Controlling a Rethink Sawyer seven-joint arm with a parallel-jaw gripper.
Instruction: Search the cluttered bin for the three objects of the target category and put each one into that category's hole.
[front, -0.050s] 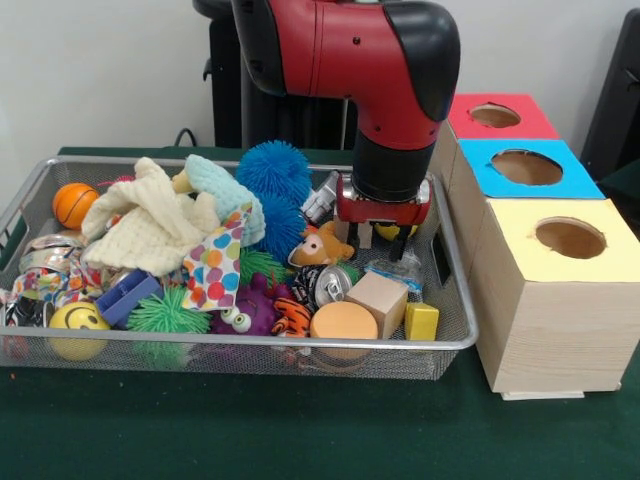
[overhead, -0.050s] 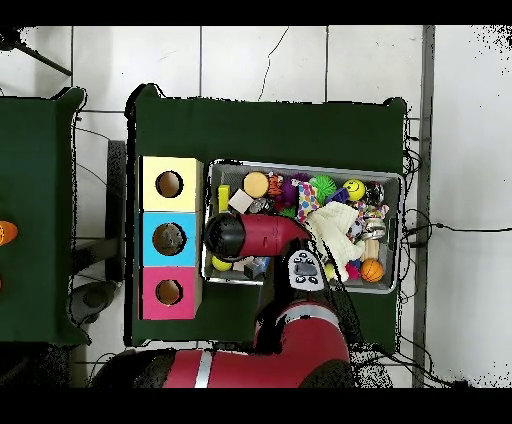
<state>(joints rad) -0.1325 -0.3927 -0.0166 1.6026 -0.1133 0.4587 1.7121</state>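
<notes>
Fingers of the gripper (front, -0.050s: 384, 236) hang low in the right far part of the wire bin (front, -0.050s: 455, 262), open in front of something yellow (front, -0.050s: 396, 231), not around it. Which category is wanted is not shown; if that yellow piece is the one, gripping it and then a straight lift clear of the monkey toy (front, -0.050s: 320, 247) and wooden cube (front, -0.050s: 377, 301) seems wise. Carry it right, over the rim, to the boxes: red hole (front, -0.050s: 495, 115), blue hole (front, -0.050s: 526, 166), yellow hole (front, -0.050s: 570, 237).
</notes>
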